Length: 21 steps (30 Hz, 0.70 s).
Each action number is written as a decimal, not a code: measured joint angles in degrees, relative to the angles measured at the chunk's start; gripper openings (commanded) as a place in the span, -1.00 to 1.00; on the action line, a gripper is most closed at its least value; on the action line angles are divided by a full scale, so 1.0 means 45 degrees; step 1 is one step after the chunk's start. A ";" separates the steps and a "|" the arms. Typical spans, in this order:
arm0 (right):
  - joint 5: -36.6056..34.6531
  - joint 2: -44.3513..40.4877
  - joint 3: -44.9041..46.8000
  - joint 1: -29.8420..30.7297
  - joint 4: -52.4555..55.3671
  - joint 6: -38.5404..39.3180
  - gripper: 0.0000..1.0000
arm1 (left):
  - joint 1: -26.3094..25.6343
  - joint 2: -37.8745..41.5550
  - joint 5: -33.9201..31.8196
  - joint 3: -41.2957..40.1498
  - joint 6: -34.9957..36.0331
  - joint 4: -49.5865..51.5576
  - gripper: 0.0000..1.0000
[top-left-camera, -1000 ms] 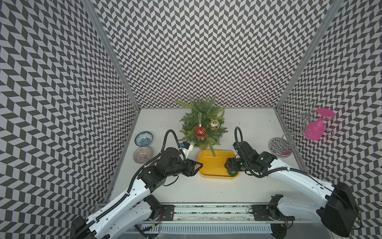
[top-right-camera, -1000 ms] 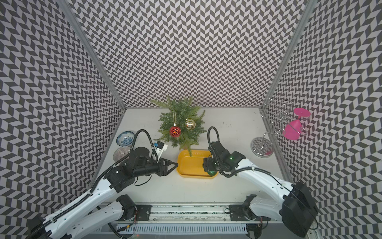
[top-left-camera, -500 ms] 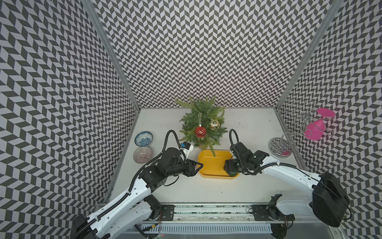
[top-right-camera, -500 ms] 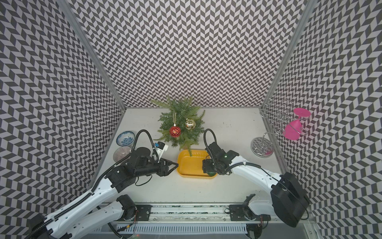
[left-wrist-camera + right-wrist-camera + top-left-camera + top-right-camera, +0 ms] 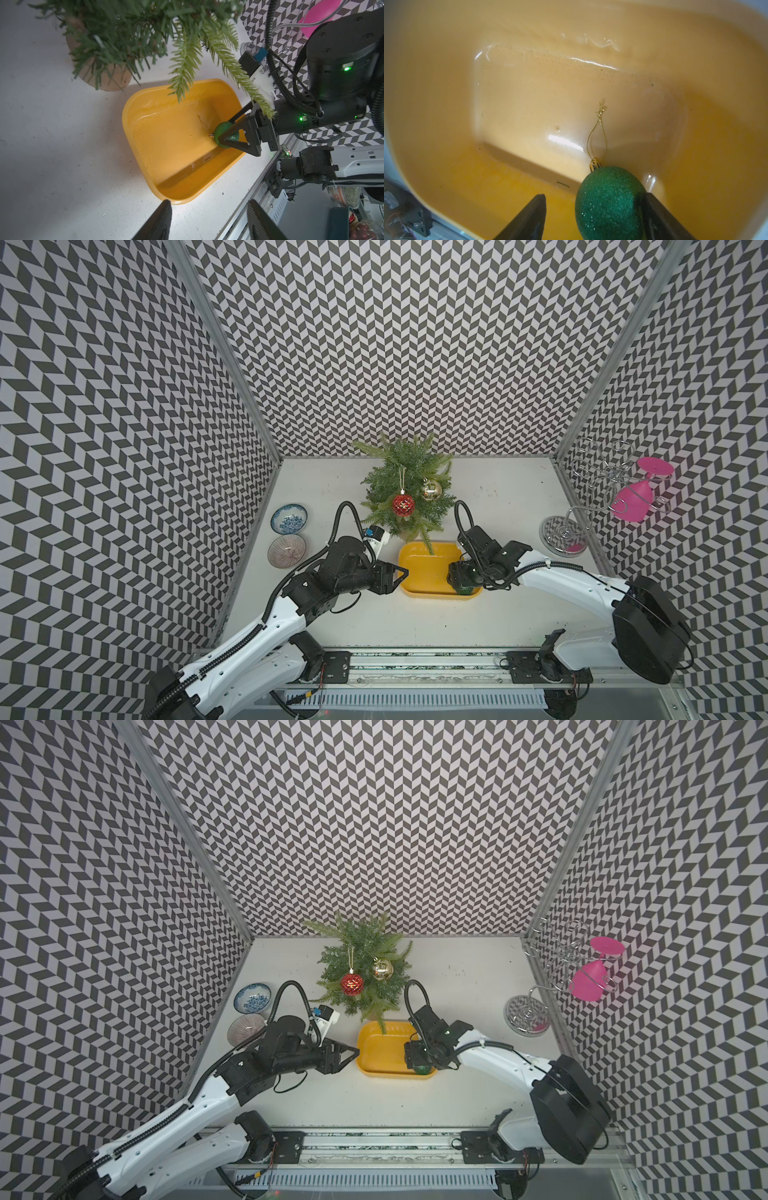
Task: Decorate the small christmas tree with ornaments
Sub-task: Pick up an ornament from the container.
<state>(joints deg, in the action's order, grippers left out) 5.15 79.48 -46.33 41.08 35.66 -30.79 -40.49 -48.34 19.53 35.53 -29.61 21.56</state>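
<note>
In the yellow tray [image 5: 129, 133], corner nearest the right arm, green bauble [image 5: 608, 203] lies, loop [image 5: 600, 113] flat. Right gripper [image 5: 593, 195] straddles it, jaws apart, unclamped. Step: grasping ornament 3; red bauble [image 5: 403, 504], gold bauble [image 5: 431, 489] hang on the tree [image 5: 399, 460] behind the tray. Next: close, lift, hook loop. Left gripper [image 5: 208, 204] beside tray, apart, empty.

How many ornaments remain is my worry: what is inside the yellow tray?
Only the glittery green ornament, its gold string loop on the tray floor, between the right hand's open fingers. The floor beneath ornament and hand is hidden.
</note>
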 measured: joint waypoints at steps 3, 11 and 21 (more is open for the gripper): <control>0.0000 0.0165 0.0000 0.0010 -0.0029 0.0049 0.49 | 0.0000 -0.0092 0.0000 0.0000 0.0005 -0.0063 0.20; 0.0277 0.0656 -0.0005 0.0165 -0.0345 0.0087 0.43 | 0.0000 -0.0160 -0.0039 0.0000 0.0005 -0.0112 0.20; 0.0325 0.1044 -0.0005 0.0505 -0.0563 0.0180 0.33 | 0.0000 -0.0160 -0.0092 0.0000 0.0044 -0.0117 0.19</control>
<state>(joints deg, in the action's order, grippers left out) 6.61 84.18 -46.35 43.35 33.12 -29.98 -40.49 -49.06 19.11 35.53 -29.41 21.04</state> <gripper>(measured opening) 0.677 0.597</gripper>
